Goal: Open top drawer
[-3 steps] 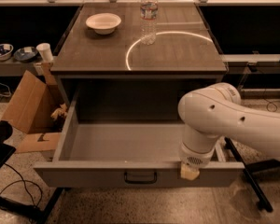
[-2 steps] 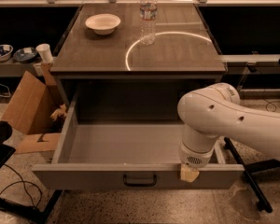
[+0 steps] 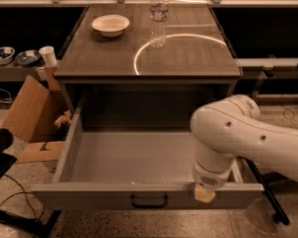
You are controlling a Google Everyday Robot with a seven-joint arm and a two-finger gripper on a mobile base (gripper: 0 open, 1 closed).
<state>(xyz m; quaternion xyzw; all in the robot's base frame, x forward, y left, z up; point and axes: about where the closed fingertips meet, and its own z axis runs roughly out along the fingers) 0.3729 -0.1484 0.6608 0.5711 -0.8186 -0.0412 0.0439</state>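
Drawer travel: slightly further out than a second ago. The top drawer [image 3: 89, 200] stands pulled well out past the counter's [image 3: 188, 58] front edge, its plain grey sheet-metal interior exposed. Task reads as essentially done. The gripper [image 3: 204, 194] sits at the drawer front's top lip, right of the dark rectangular handle [image 3: 149, 201] and forward of the counter's front right corner. Only a tan tip shows under the rounded white wrist; it is probably touching the lip, and whether it grips cannot be told. Counter top is dark and glossy.
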